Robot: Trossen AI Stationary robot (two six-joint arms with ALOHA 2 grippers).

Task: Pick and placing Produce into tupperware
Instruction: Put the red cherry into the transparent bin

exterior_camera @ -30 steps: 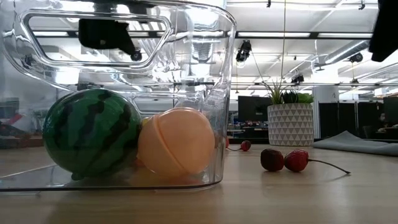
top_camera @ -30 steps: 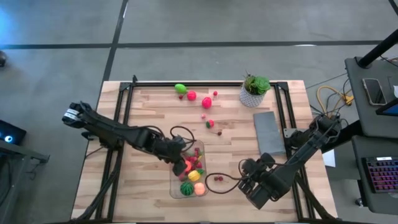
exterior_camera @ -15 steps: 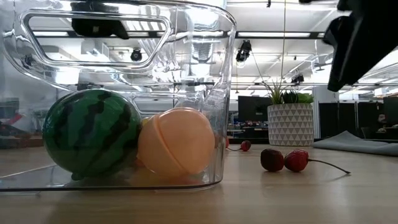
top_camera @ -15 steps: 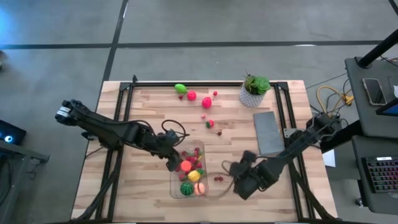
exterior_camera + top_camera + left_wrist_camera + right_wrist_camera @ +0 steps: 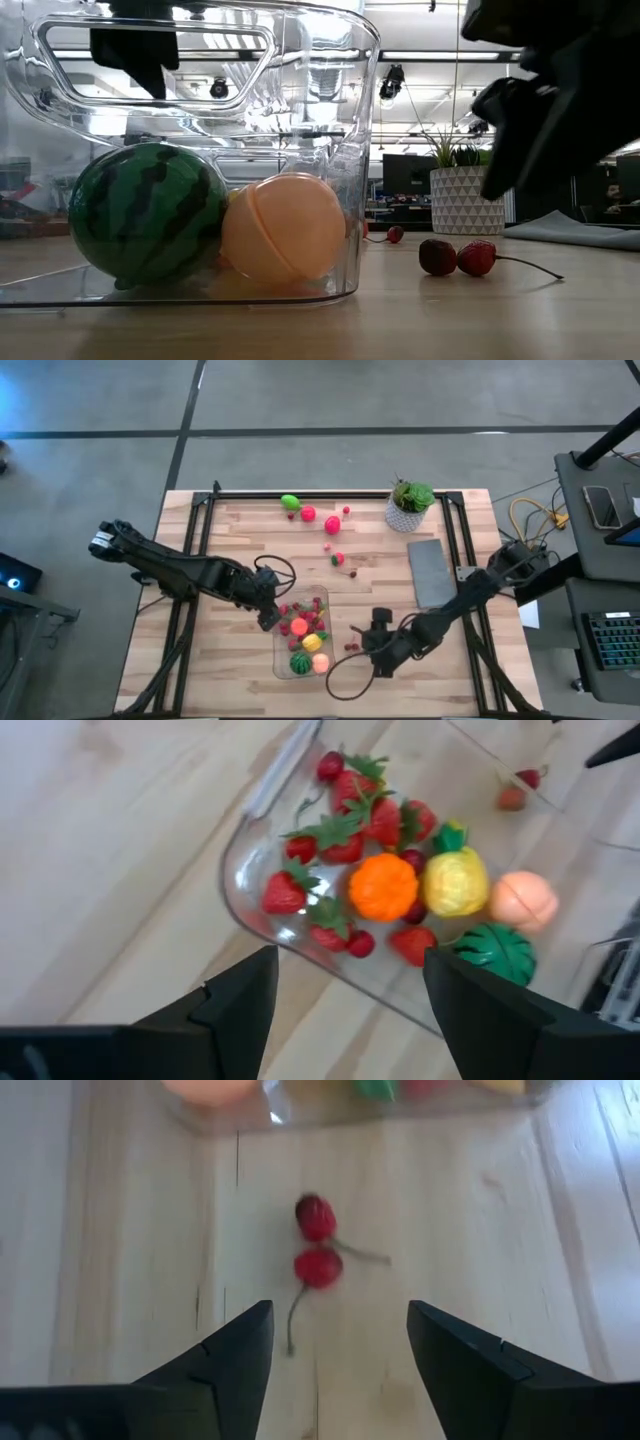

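Right gripper hung spread and empty over the cherry pair, which lay on the table just beside the tupperware. Left gripper hovered at the tub's far corner, also spread, holding nothing (tub already held most Produce). Risk: fingers could pinch one cherry or a stem, so the pair rolled away or nudged the tub wall.

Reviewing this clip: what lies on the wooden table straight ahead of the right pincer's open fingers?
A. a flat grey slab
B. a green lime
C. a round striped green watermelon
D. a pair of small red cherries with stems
D: the right wrist view shows the right pincer open and empty, with the pair of small red toy cherries with thin stems lying on the bare wooden table ahead of it, just outside the clear plastic container.
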